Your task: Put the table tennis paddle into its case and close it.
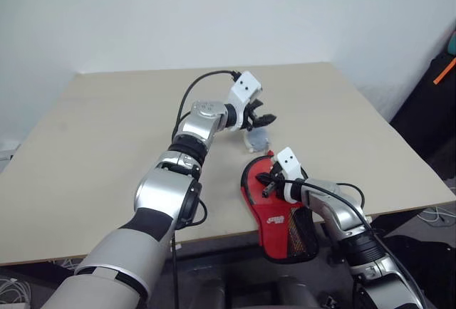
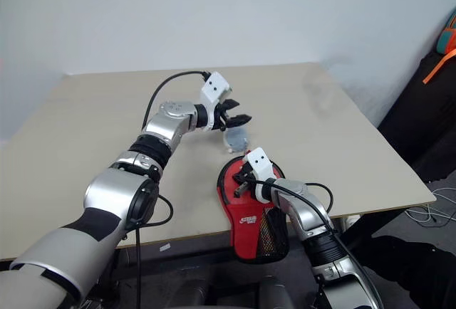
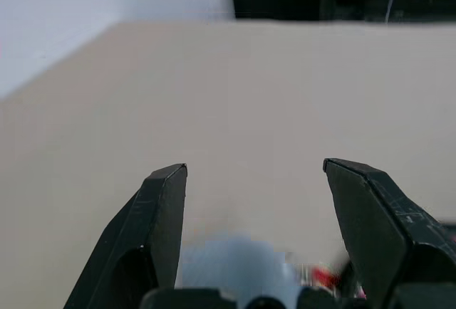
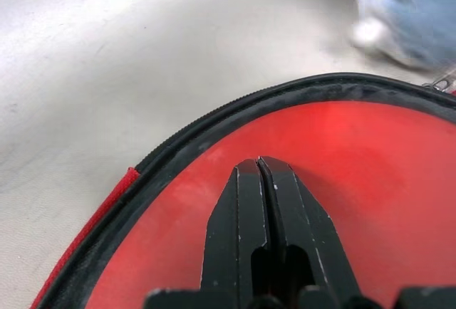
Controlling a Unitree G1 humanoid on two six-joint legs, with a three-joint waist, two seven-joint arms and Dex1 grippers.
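The red case [image 1: 265, 213] lies flat at the table's near edge, its white logo facing up and its black mesh end hanging over the edge. My right gripper [image 1: 268, 189] is shut, its tips resting over the round red part just inside the black zipper rim [image 4: 214, 127]. The paddle is hidden. My left gripper [image 1: 266, 119] hovers open and empty above the table, just beyond the case and over a small pale bluish lump [image 1: 256, 139].
The beige table [image 1: 107, 124] stretches wide to the left and far side. A black bag with an orange strap [image 1: 440, 88] stands off the table's right side. Cables [image 1: 438, 216] lie on the floor there.
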